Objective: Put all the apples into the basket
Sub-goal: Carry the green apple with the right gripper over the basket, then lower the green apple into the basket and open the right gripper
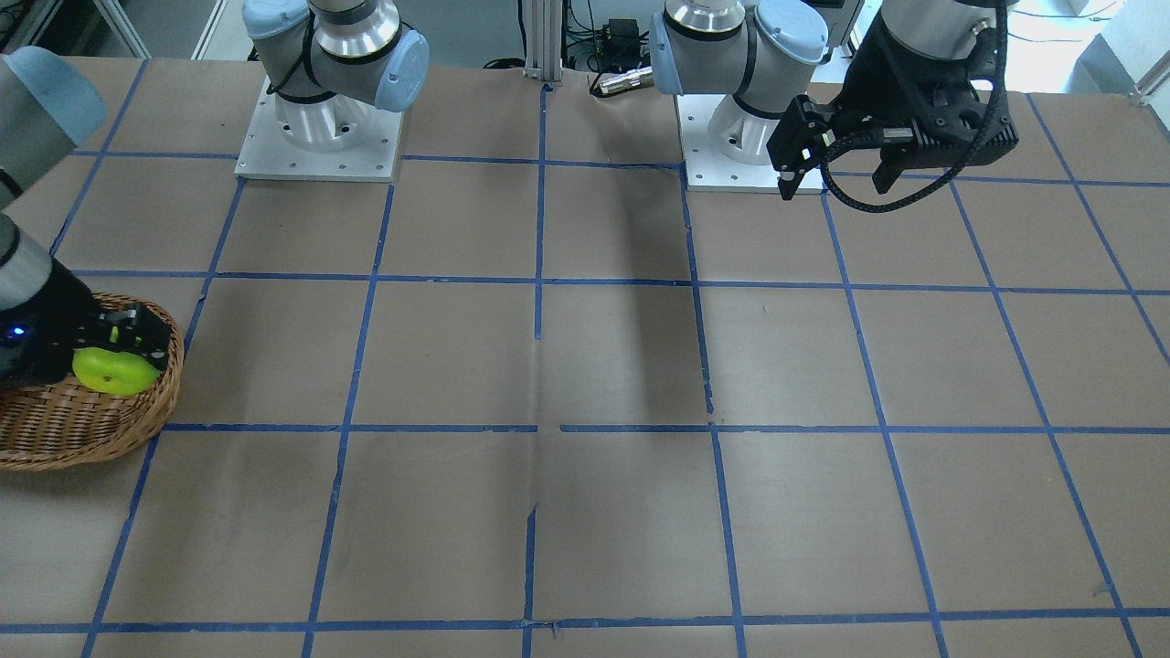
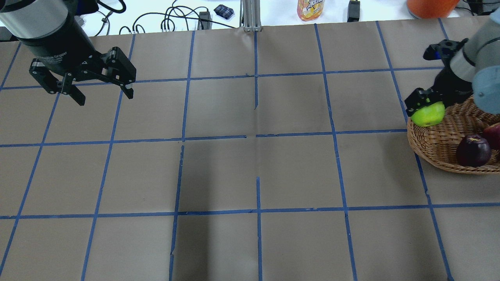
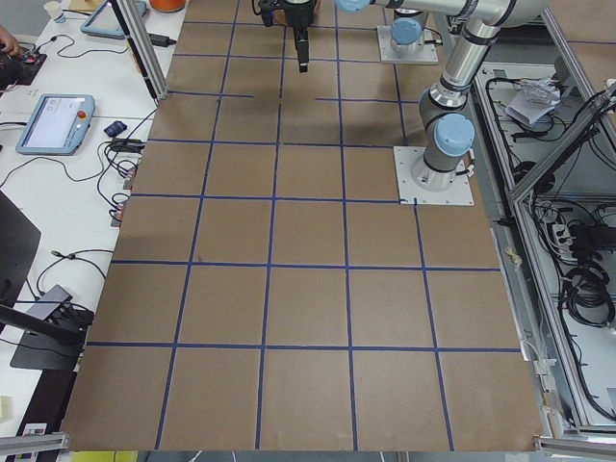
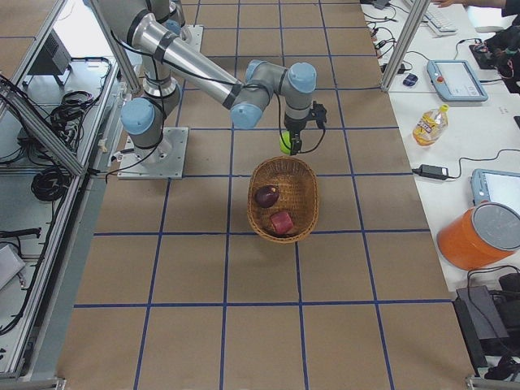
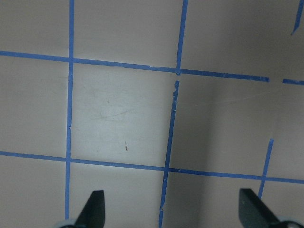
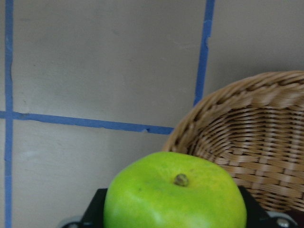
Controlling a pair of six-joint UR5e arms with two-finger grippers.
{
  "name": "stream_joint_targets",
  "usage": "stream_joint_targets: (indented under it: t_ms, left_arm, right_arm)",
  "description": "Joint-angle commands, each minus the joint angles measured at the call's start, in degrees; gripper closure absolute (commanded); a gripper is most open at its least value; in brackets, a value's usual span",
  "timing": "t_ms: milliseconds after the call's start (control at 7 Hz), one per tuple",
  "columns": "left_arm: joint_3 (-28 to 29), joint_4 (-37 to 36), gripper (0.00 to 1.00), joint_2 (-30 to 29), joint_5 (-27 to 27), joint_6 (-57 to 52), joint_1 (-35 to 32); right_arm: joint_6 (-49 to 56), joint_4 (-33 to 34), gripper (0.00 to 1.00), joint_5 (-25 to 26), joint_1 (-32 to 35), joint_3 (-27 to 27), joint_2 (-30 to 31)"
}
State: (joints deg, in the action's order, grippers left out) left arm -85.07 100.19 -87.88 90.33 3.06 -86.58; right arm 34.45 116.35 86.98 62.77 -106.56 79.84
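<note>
closest in, the yellow-green apple [image 6: 175,197] sits clenched between the fingers of the right gripper [image 2: 426,110], stem up. it hangs over the rim of the basket [image 2: 433,142], at the end toward the desk's middle rather than over its hollow. further in, the dark maroon apple [image 2: 473,150] and the red apple [image 2: 494,134] lie close together on the wicker. far across the desk [image 2: 297,171], the left gripper [image 2: 104,97] hangs high, its fingers spread wide with nothing between them. this looks like the last placing step: two apples are in and the third is carried. the next move likely calls for a short shift inward past the rim and a small descent. the apple should then be let go on open wicker beside the other two, not on top of them.
</note>
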Motion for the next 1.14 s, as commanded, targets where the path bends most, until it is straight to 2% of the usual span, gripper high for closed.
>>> stream_joint_targets:
  t_ms: [0,143,429,571,714,857,1000]
  left_arm:
    - [0.1,0.0,0.00,-0.1,-0.1,0.0,0.0]
    - [0.0,0.0,0.00,0.0,-0.1,0.0,0.0]
    - [0.1,0.0,0.00,-0.2,-0.1,0.0,0.0]
    - [-0.1,0.0,0.00,0.2,-0.1,0.0,0.0]
    - [-0.4,0.2,0.00,0.6,0.3,-0.6,0.0]
    - [0.3,0.2,0.00,0.4,-0.3,-0.5,0.0]
    - [0.3,0.2,0.00,-0.2,-0.4,-0.3,0.0]
  right_arm:
    - [8.2,3.4,0.35,-1.9,-6.9,-3.2,0.1]
    - [9.1,4.5,0.01,-1.0,-7.1,-3.6,-0.8]
    - [9.2,2.5,0.00,-0.9,-7.1,-2.6,1.4]
    - [8.6,-0.9,0.00,-0.9,-6.8,-1.2,2.9]
    - [7.9,-8.9,0.00,-1.0,-6.6,3.2,3.9]
    - [5.4,-19.5,0.00,-1.4,-5.5,9.7,5.1]
    - [2.1,-27.4,0.00,-0.9,-2.1,17.6,5.8]
